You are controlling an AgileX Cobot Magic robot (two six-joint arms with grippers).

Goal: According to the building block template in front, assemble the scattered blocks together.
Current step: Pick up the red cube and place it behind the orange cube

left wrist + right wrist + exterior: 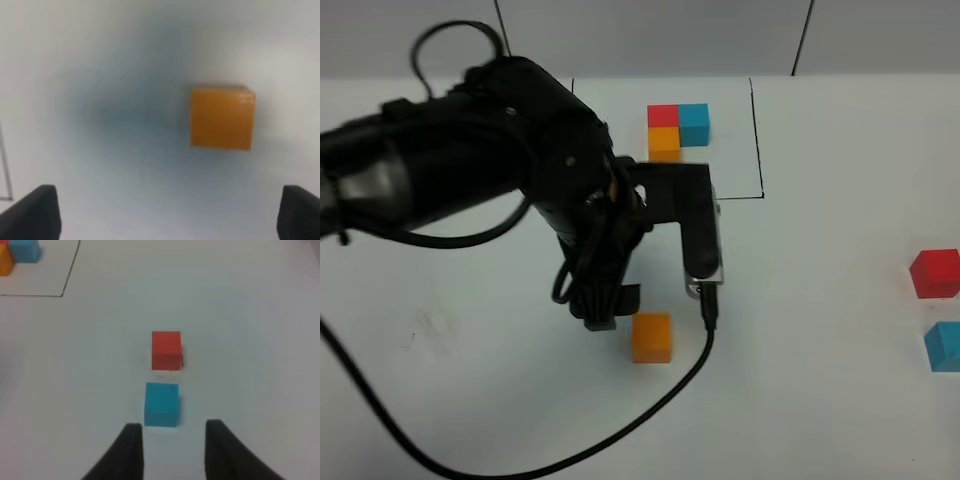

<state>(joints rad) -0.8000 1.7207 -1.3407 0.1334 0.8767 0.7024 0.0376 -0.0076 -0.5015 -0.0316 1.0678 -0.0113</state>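
Observation:
The building block template (pixel 678 130), a red, blue and orange cluster, lies inside a black-line rectangle at the back. The scattered orange cube (pixel 651 337) lies in the middle front. My left gripper (pixel 610 316) hovers just left of it, open and empty. In the left wrist view the orange cube (pixel 222 118) sits ahead of the wide-apart fingertips (pixel 35 212). The scattered red cube (pixel 934 273) and blue cube (pixel 943 346) lie at the right edge. My right gripper (pixel 174 440) is open just behind the blue cube (pixel 161 404), with the red cube (pixel 166 350) beyond it.
The left arm's black cable (pixel 650 415) loops over the table in front of the orange cube. The black frame line (pixel 70 270) and a corner of the template (pixel 20 252) show in the right wrist view. The right arm is outside the exterior view.

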